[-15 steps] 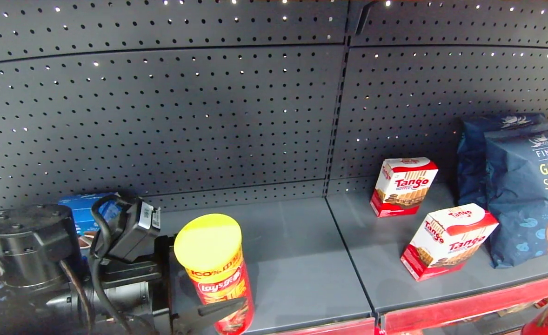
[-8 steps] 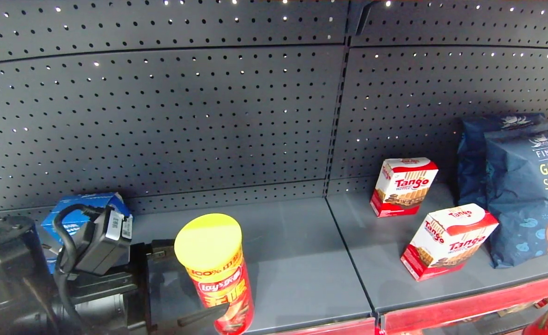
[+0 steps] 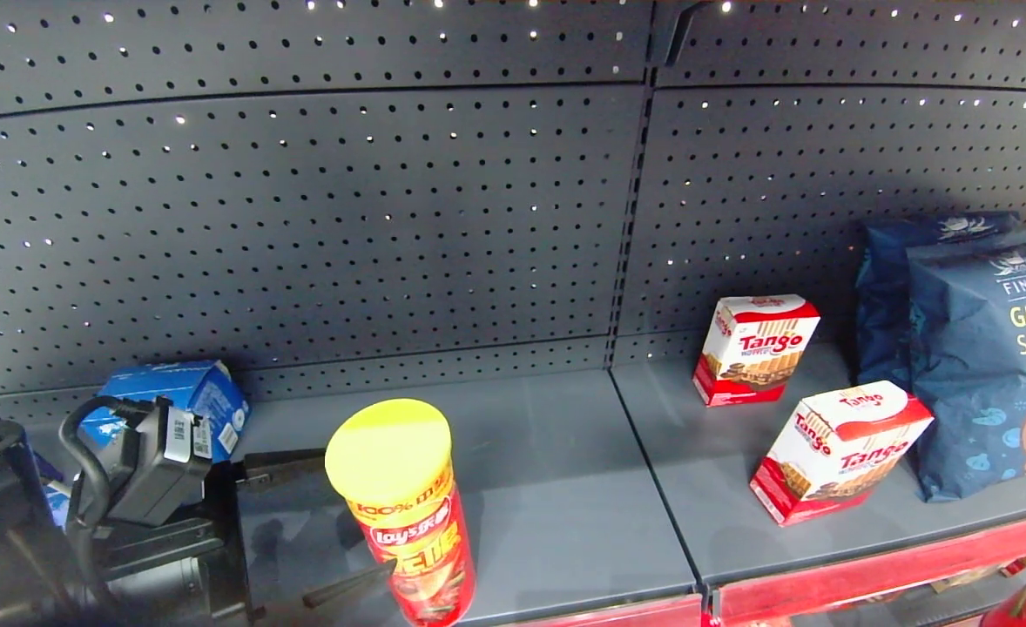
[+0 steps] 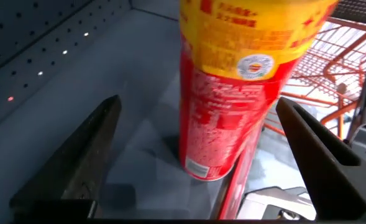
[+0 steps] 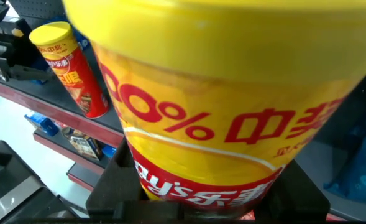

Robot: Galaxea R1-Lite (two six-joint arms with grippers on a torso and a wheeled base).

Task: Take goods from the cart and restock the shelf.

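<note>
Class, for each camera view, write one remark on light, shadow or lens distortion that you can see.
Head view: seams on the back panel bow, a wide-lens effect, and light specks shine through some holes; the chip can throws a faint shadow on the shelf. Left wrist view: a dark shadow lies beside that can's base. Right wrist view: the held can, near the lens, bulges.

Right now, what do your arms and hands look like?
Left arm: black metal, a looped black cable and a boxy wrist camera with white labels. Left hand: two dark, flat, tapered fingers. Right hand: black, blocky.
</note>
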